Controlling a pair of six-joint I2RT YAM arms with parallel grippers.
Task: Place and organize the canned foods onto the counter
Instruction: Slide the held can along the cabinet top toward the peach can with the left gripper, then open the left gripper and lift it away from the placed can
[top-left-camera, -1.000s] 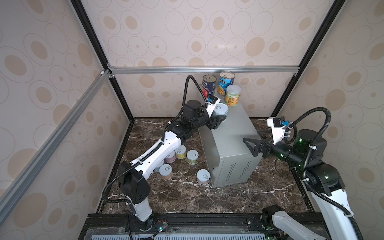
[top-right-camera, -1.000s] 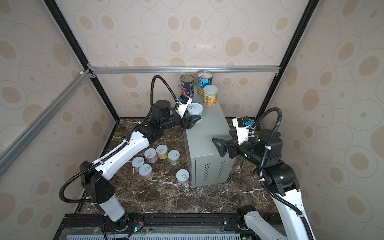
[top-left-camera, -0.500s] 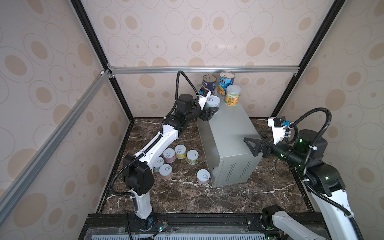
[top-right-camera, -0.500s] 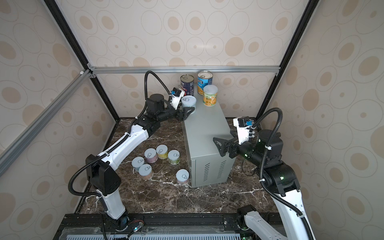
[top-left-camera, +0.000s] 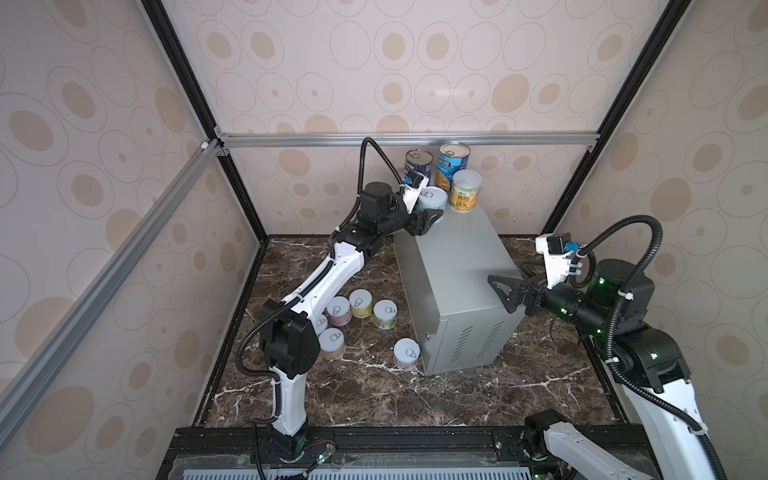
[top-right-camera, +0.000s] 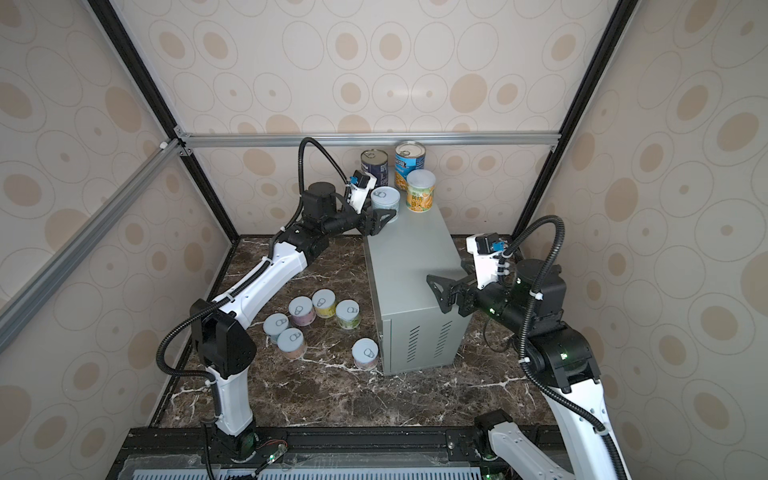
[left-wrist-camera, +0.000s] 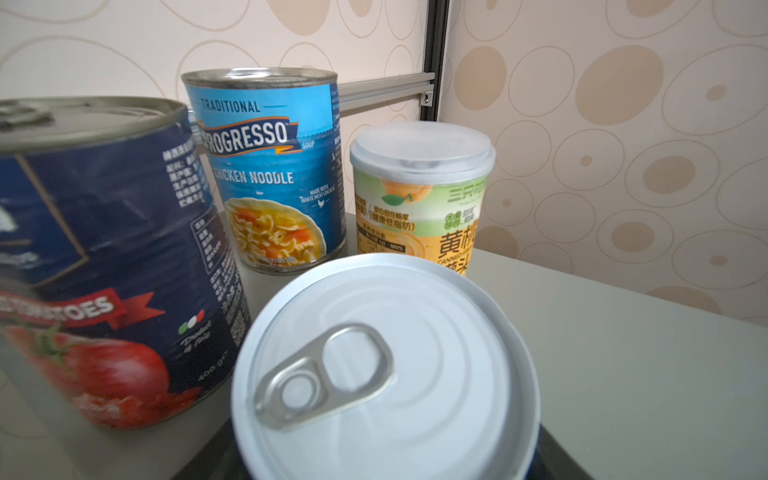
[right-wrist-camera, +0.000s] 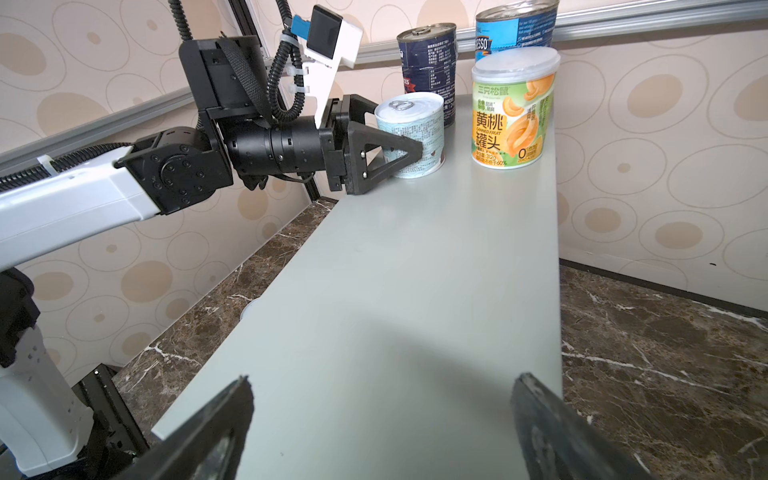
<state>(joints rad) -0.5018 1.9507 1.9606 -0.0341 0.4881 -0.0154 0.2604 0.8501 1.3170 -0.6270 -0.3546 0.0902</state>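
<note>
Can (right-wrist-camera: 415, 124), squat, white-lidded, pinched by left gripper (right-wrist-camera: 405, 137) on metal counter (right-wrist-camera: 415, 270); right gripper (right-wrist-camera: 384, 380) spread.

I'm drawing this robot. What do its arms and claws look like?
The left arm and right arm have white shells and black joints, each with a black ribbed cable. The left gripper and right gripper have black triangle fingers under a white camera block. Green lights dot the right arm.

marble floor (top-left-camera: 374, 390): dark brown, white veins | walls (top-left-camera: 415, 62): beige oval pattern | rail (top-left-camera: 291, 140): aluminium
</note>
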